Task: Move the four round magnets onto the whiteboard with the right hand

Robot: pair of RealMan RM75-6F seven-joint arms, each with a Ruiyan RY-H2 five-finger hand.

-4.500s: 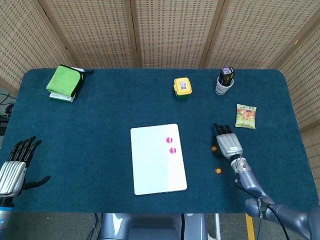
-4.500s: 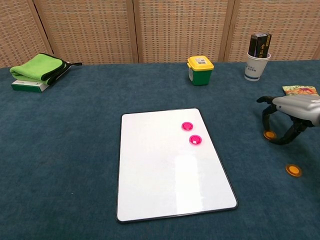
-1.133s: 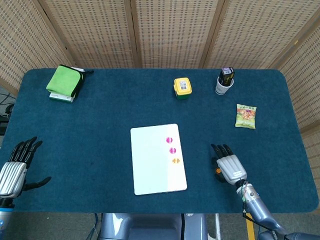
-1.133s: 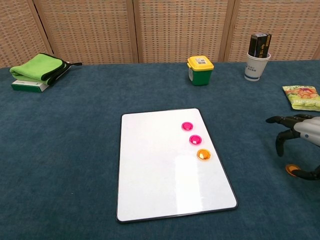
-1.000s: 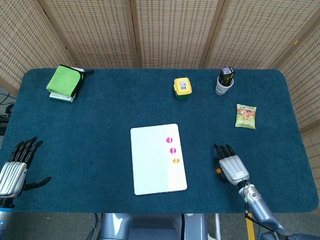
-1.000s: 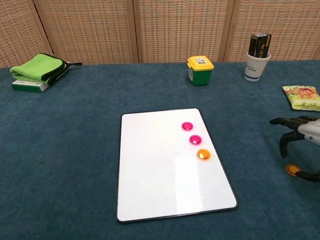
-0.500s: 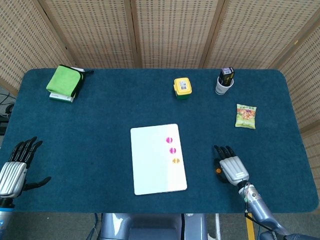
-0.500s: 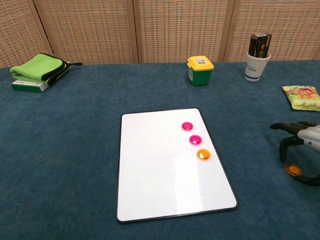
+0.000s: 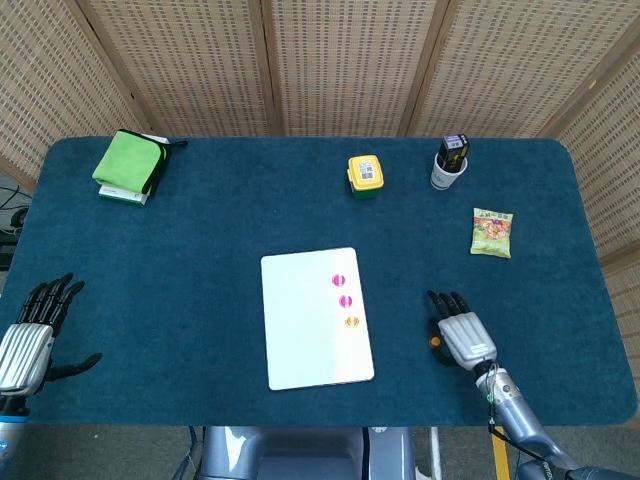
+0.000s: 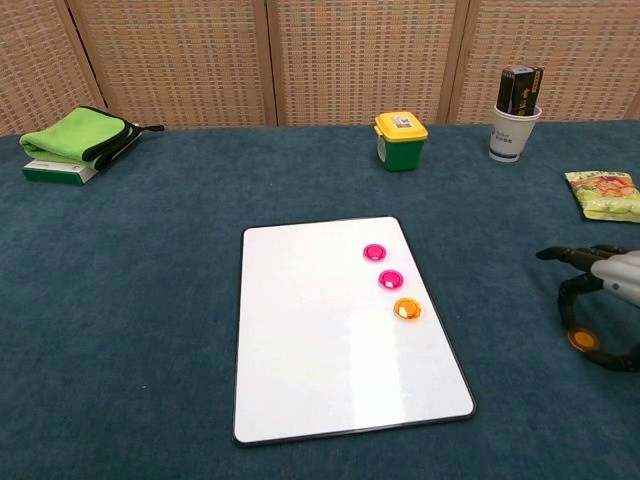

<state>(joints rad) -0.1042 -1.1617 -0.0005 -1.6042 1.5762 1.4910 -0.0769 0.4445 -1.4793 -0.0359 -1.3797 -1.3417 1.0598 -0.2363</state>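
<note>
Orange, the last loose magnet (image 10: pixel 582 339) lies on the blue cloth well right of the whiteboard (image 10: pixel 330 340), where two pink magnets (image 10: pixel 374 253) and another orange one (image 10: pixel 406 309) already sit in a line. Above it the right hand (image 10: pixel 605 300) curls finger and thumb around the disc (contact is too fine to tell), apparently to pinch it. Far away, the left hand (image 9: pixel 28 338) rests idle, fingers spread, holding nothing.
</note>
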